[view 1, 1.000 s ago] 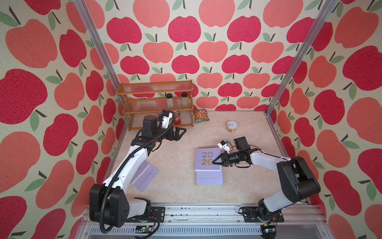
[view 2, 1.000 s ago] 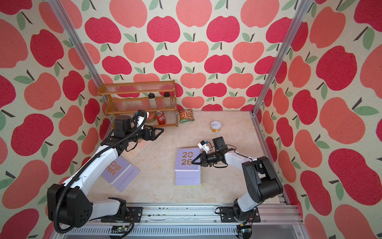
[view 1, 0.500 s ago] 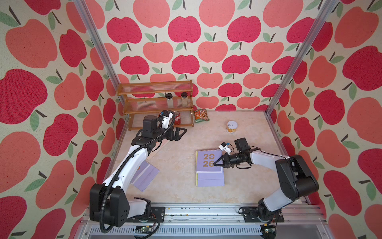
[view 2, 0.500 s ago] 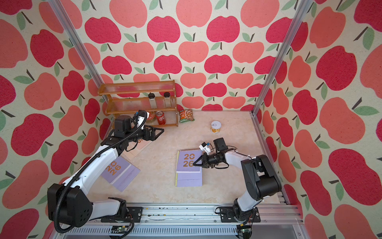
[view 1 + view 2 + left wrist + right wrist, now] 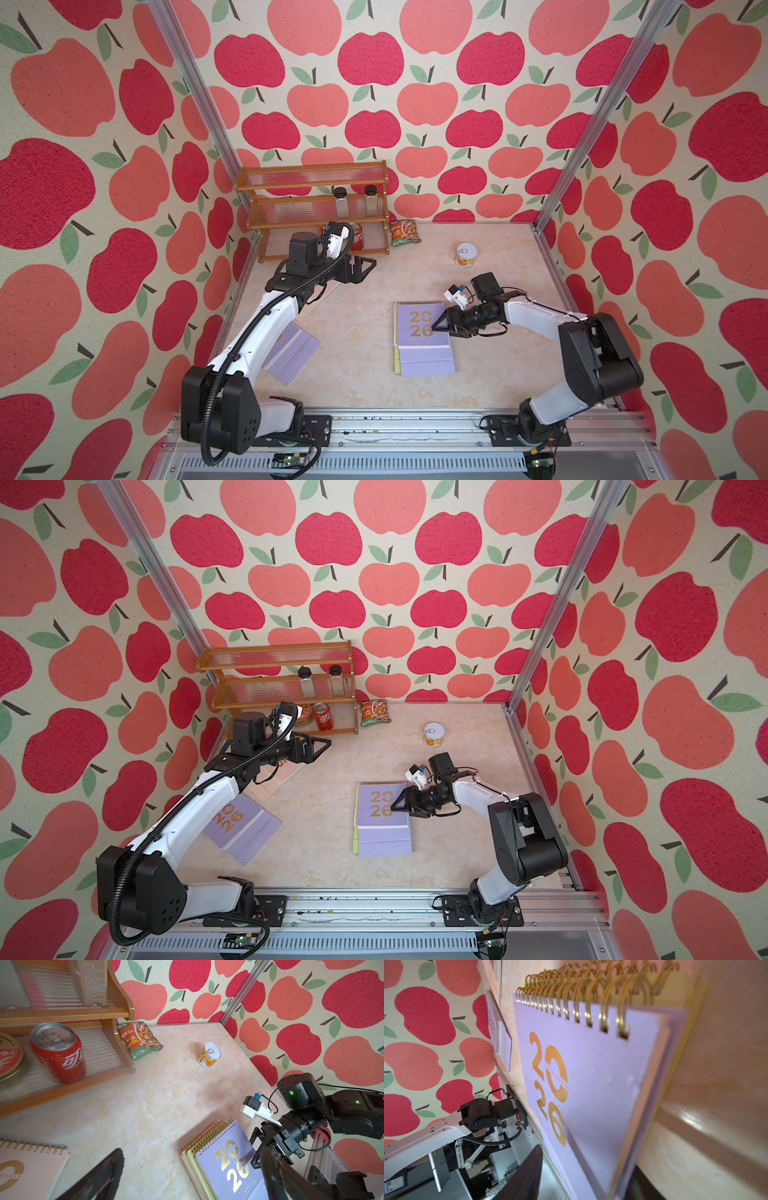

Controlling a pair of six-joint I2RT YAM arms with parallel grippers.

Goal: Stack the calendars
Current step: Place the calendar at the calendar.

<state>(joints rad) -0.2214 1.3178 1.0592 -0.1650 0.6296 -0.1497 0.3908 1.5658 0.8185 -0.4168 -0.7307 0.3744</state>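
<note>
A stack of calendars lies mid-table with a lilac calendar [image 5: 419, 328] [image 5: 381, 808] [image 5: 228, 1165] on top, gold "2026" up. Yellow-green [image 5: 192, 1157] and pink edges show beneath it. My right gripper [image 5: 436, 326] [image 5: 395, 806] [image 5: 583, 1167] is at the top calendar's right edge, jaws apart on either side of that edge, open. A second lilac calendar [image 5: 291, 353] [image 5: 241, 827] lies at the left, partly under my left arm. A pink calendar [image 5: 278, 777] [image 5: 27, 1172] lies near the shelf. My left gripper [image 5: 370, 264] [image 5: 326, 742] [image 5: 191, 1150] hovers wide open and empty beside it.
A wooden shelf [image 5: 311, 183] stands at the back left with two jars, a red can [image 5: 323, 721] and a round tin. A green snack packet [image 5: 404, 232] leans beside it. A small yellow tin [image 5: 465, 254] stands at the back right.
My right gripper's jaws have parted from the top lilac calendar's edge, and that calendar now rests flat on the stack. The left arm has not moved.
</note>
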